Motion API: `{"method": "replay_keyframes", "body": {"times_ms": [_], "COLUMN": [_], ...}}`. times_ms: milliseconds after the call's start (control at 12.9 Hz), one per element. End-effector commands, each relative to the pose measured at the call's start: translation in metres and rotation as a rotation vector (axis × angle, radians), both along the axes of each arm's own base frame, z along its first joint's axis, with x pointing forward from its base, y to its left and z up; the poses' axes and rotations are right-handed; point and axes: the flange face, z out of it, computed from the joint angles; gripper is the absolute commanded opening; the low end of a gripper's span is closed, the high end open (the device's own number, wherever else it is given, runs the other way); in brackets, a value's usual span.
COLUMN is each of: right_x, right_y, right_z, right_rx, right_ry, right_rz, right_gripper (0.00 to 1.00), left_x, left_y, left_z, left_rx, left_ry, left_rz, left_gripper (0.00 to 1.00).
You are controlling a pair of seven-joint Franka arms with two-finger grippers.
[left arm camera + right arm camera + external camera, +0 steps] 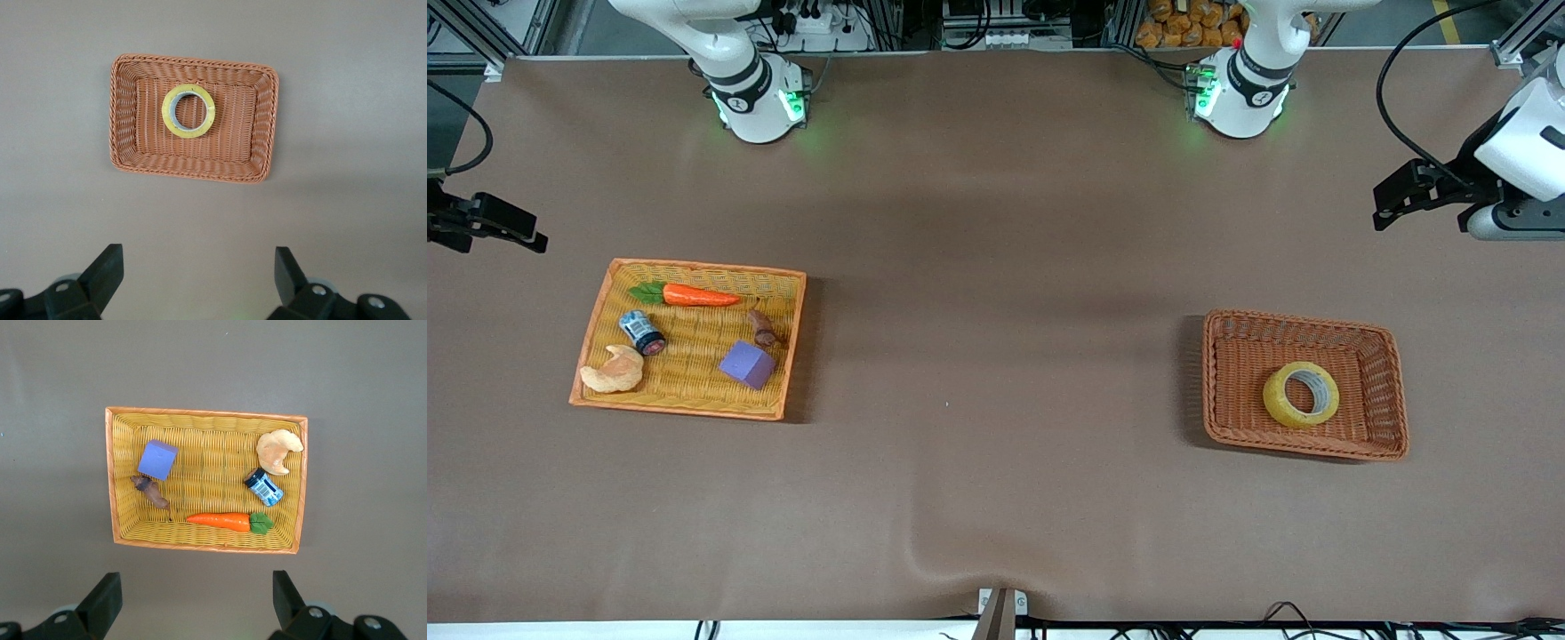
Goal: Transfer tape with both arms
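The tape (1278, 404), a yellowish ring with a grey-white core, lies in a brown wicker basket (1303, 447) toward the left arm's end of the table. It also shows in the left wrist view (210, 120), inside the basket (193, 175). My left gripper (1385, 206) is up in the air past that end of the table, apart from the basket, open and empty (199, 273). My right gripper (534, 238) is in the air at the other end of the table, open and empty (197, 597).
A yellow wicker tray (680, 409) toward the right arm's end holds a carrot (698, 295), a small blue-labelled can (642, 332), a croissant (614, 370), a purple cube (747, 364) and a small brown piece (763, 329). Bare brown table lies between tray and basket.
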Motion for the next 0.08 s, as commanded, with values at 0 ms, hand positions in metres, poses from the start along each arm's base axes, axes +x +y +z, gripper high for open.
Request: {"method": "replay_keyframes", "body": {"times_ms": [0], "right_x": [-0.0013], "right_y": [-0.0021], "right_z": [0.0031], "right_rx": [0.0], "right_ry": [0.003], "right_rz": [-0.003], "right_gripper": [1.0], "left_x": [0.0], "left_y": [-0.0016], "left_z": [0.0052], "left_rx": [-0.001], "left_ry": [-0.01], "left_rz": [0.014], "left_gripper": [1.0]}}
